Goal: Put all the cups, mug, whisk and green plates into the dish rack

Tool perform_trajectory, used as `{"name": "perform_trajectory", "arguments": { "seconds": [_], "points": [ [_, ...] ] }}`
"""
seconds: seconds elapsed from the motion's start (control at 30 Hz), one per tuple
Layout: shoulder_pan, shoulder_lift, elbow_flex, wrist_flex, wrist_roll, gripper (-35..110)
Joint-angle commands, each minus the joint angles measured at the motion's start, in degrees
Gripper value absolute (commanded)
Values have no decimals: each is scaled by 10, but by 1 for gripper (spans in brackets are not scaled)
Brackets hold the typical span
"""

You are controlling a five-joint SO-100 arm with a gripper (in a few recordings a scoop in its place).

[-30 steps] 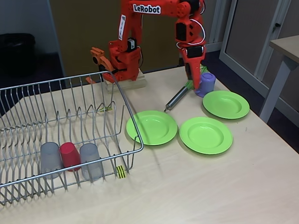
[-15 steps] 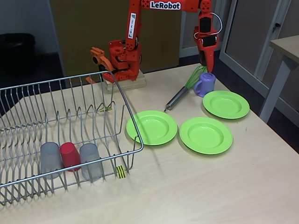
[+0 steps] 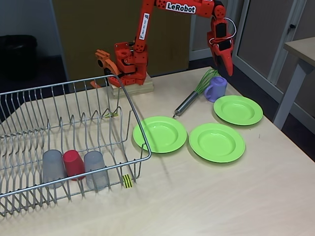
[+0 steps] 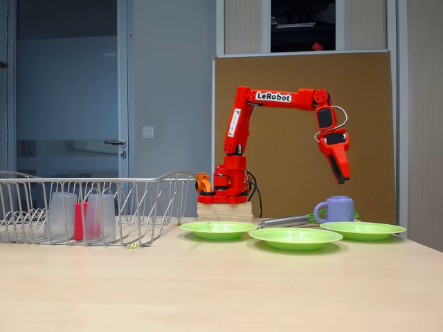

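The tool (image 4: 339, 174) hangs empty in the air above the mug (image 4: 338, 208).

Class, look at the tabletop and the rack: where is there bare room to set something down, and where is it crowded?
Free: the table in front of the green plates and most of the dish rack behind the cups. Crowded: the far corner, where mug, whisk and a plate sit close under the gripper.

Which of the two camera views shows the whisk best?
The raised fixed view: the whisk lies fully visible, green loops beside the mug, handle toward the plates. The low fixed view shows just a sliver of its handle behind the plates.
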Motion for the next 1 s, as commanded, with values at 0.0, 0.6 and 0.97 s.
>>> {"name": "perform_trajectory", "arguments": {
  "seconds": [0.0, 0.6, 0.97],
  "points": [
    [-10, 7, 15, -24, 13, 37],
    [-26, -4, 102, -125, 24, 40],
    [-22, -5, 178, -211, 33, 40]
  ]
}}
